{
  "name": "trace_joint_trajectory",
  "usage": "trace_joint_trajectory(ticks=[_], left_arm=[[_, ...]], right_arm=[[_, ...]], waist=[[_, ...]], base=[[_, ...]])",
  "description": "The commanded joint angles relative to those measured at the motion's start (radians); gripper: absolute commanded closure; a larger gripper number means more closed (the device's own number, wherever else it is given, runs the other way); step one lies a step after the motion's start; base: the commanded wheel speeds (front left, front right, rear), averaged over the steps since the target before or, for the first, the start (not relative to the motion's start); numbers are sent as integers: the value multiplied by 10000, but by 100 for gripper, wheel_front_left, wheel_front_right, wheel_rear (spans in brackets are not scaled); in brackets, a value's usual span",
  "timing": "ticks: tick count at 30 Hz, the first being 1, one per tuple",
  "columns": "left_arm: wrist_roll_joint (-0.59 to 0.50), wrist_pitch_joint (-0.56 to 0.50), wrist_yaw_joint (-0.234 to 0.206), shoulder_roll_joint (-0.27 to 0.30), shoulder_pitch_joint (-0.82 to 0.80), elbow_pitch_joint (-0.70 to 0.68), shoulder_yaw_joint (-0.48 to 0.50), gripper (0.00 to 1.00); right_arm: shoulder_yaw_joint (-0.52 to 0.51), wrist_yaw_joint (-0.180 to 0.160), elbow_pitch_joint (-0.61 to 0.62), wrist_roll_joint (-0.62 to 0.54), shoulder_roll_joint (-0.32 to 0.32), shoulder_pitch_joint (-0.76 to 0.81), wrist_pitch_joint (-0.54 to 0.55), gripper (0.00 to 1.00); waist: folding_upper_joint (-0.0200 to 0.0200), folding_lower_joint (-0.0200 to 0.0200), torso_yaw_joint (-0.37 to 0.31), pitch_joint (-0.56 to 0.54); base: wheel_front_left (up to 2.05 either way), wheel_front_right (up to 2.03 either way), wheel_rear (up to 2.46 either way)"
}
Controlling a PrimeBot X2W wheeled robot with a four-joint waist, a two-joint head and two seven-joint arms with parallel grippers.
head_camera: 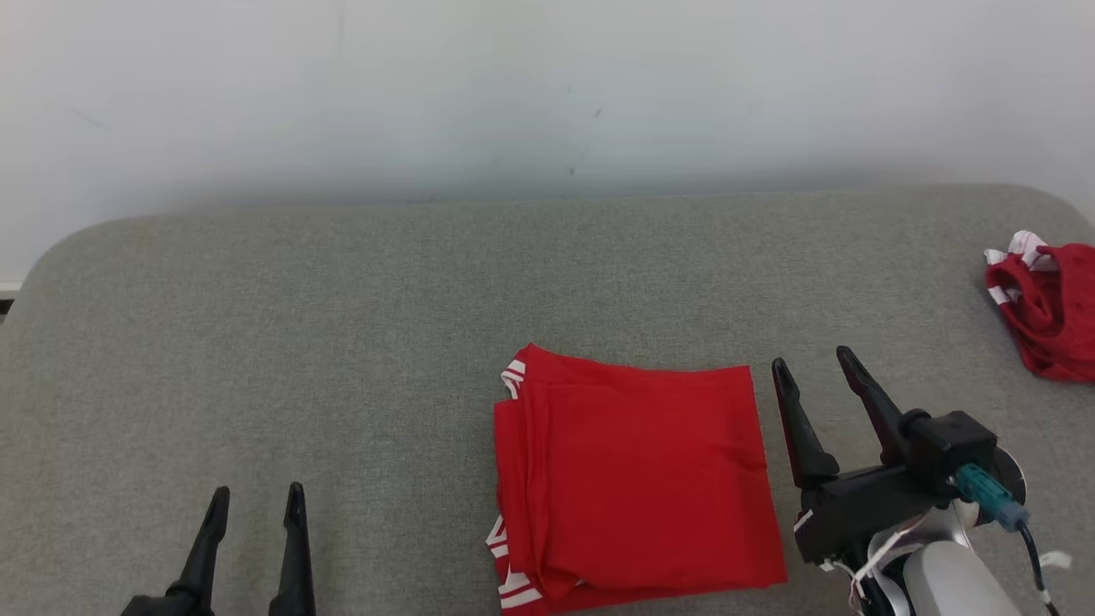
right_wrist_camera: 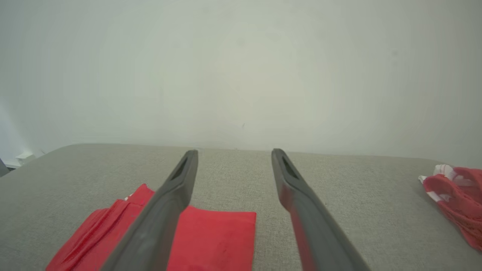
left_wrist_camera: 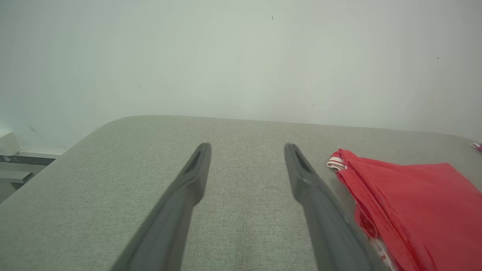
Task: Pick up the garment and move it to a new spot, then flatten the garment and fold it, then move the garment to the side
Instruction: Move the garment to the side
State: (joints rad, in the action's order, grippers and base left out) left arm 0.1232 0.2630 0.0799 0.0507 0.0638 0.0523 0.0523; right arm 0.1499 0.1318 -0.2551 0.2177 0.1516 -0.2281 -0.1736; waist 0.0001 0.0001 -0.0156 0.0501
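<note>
Lying folded into a near-square packet, the red garment (head_camera: 633,479) sits on the grey bench (head_camera: 342,342) at the near edge, a little right of centre. Its slightly longer axis runs near to far. The layered edges with white stripes face left, and the smooth edge faces right.

The right pincer (head_camera: 813,358) is just beside that smooth right edge, not touching it. Its fingers are spread wide with nothing between them and point toward the far side, so the garment lies directly to its left. The left pincer (head_camera: 258,489) is spread just as wide and empty, well apart from the garment on the near left with bare bench between them.

Folding looks done, so what probably remains is moving the packet aside. The right arm is clearly nearer, but only the thin smooth edge faces it. Sliding a finger under that edge without opening the layers looks like the tricky part.

A second red garment (head_camera: 1048,312), crumpled, lies at the far right edge, well apart from the folded one.
</note>
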Motion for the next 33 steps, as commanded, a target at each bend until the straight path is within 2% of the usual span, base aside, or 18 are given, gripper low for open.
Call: trace_joint_trajectory(ticks=[1, 8, 22, 23, 24, 25, 29, 33], left_arm=[[-24, 16, 25, 14, -142, 46, 0, 0], [27, 16, 69, 9, -422, 224, -96, 0], [28, 16, -78, 4, -681, 239, -195, 0], [28, 17, -82, 4, -729, 253, -204, 0], [25, 17, -83, 4, -763, 259, -207, 0], [23, 17, -80, 3, -786, 260, -216, 0], [50, 16, -113, 2, -819, 297, -257, 0], [119, 17, -154, 2, -949, 300, -360, 0]], right_arm=[[-41, -29, -245, -112, 21, -188, 128, 0], [-102, -29, -2061, -28, -61, -816, 456, 0], [298, -29, -4840, 320, -541, -939, 61, 0], [414, -28, -4972, 347, -592, -922, 59, 10], [574, -11, -5047, 405, -654, -938, 28, 71], [712, -5, -5091, 474, -703, -963, -18, 100], [985, -6, -5222, 739, -621, -1248, -214, 100], [1138, -18, -5196, 822, -221, -1814, -372, 100]], waist=[[-1, -1, 163, 178], [-1, -1, 474, 491], [-1, -1, 571, 1056], [-1, -1, 560, 1088], [-1, -1, 539, 1117], [-1, -1, 523, 1142], [-1, -1, 450, 1214], [-1, -1, 380, 1334]], base=[[0, 0, 0], [0, 0, 0], [0, 0, 0], [0, 0, 0], [0, 0, 0], [0, 0, 0], [0, 0, 0], [0, 0, 0]])
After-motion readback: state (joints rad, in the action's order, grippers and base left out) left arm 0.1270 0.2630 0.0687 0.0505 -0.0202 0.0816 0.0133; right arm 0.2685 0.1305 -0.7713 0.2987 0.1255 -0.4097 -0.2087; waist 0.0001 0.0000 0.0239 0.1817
